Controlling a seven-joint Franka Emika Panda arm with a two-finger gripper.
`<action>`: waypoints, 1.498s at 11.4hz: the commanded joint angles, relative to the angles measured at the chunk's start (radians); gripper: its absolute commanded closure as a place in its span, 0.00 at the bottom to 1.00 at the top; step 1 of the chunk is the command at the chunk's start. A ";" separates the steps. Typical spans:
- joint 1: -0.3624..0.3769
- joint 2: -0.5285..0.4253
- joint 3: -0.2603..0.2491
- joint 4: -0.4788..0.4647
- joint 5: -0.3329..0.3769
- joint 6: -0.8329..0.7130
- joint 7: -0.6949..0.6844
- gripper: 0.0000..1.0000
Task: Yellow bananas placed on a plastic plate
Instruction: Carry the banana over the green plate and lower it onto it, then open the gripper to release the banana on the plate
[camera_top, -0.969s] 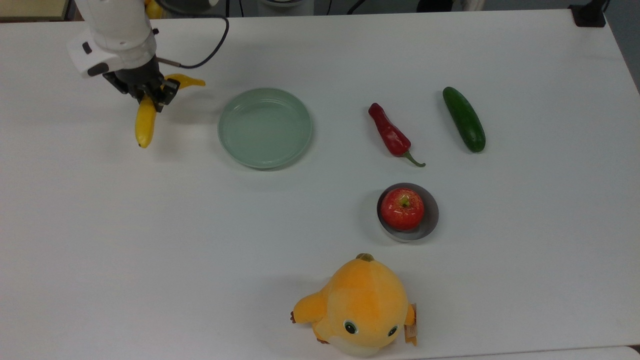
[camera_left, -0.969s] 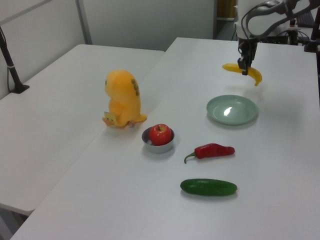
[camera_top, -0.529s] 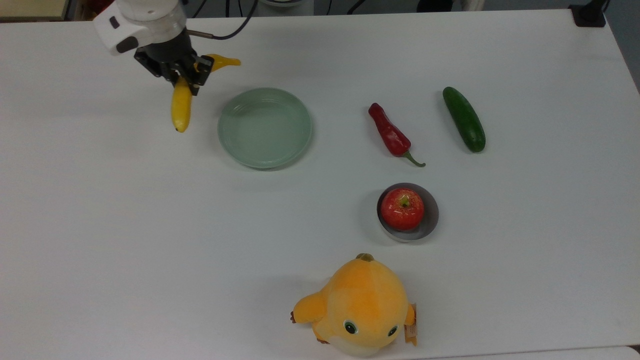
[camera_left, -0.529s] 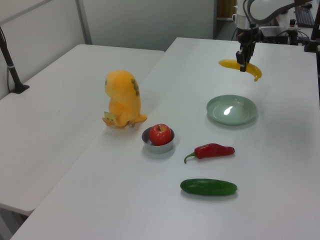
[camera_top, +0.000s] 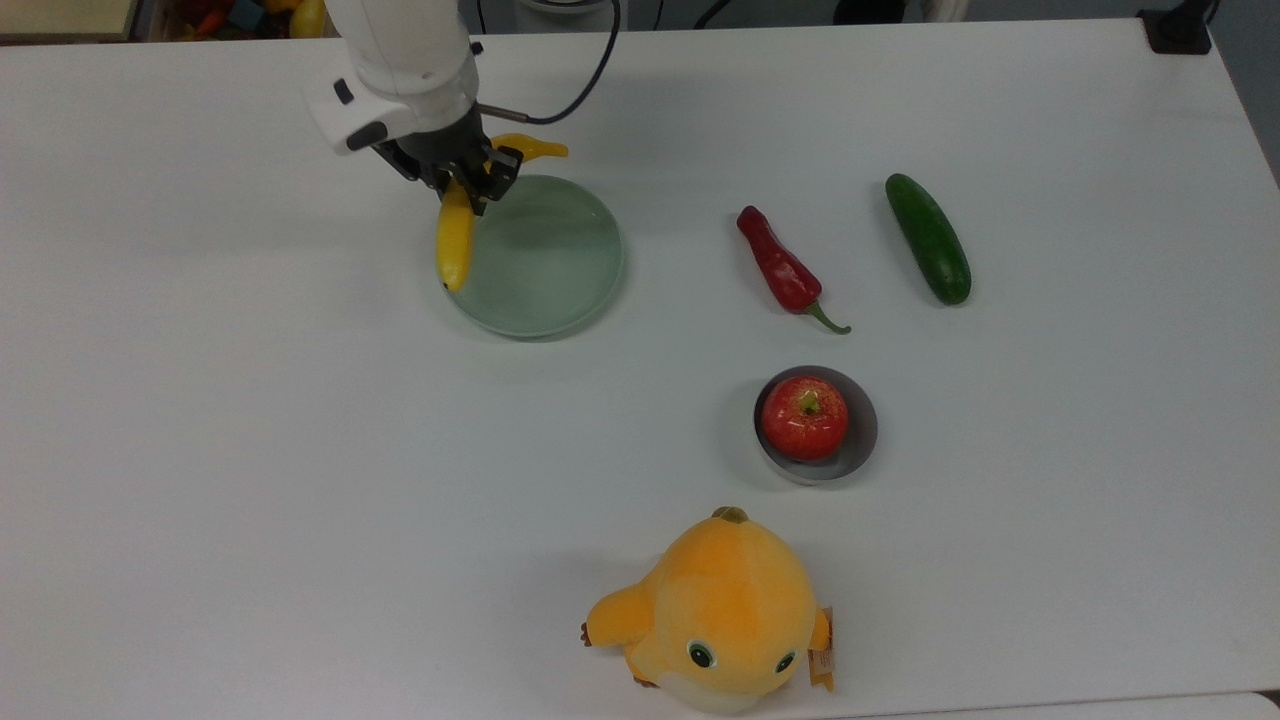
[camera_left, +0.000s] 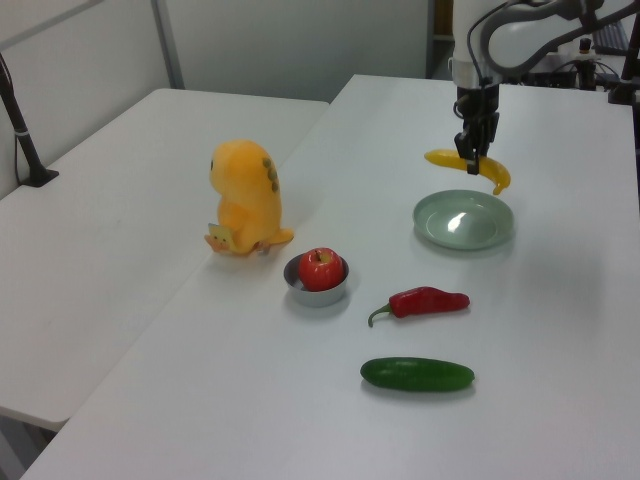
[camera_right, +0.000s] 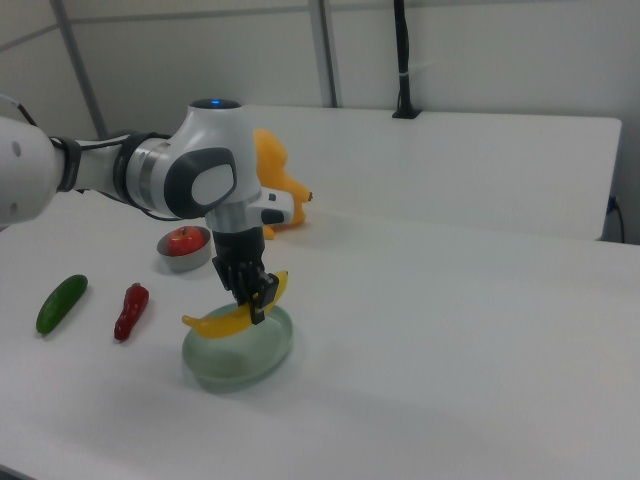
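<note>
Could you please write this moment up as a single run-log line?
phase: carrying | gripper: shut on banana | banana: held in the air over the green plate rim | placed: not yet

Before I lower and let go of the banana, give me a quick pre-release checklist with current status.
1. Hand shut on the yellow banana: ok, gripped near its middle.
2. Banana clear of the table: ok, held in the air in the right view.
3. Banana centred over the pale green plate: not ok; in the top view it hangs over the plate's left rim, one end past the far edge.
4. Plate free of other items: ok.
5. Red chili away from the plate: ok.
6. Height above the plate: cannot tell exactly.
</note>
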 joint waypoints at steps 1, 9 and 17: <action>0.024 0.041 0.009 -0.020 0.011 0.053 0.046 0.84; 0.030 0.061 0.020 -0.045 0.011 0.106 0.105 0.00; 0.029 -0.080 0.020 0.231 0.031 -0.233 0.205 0.00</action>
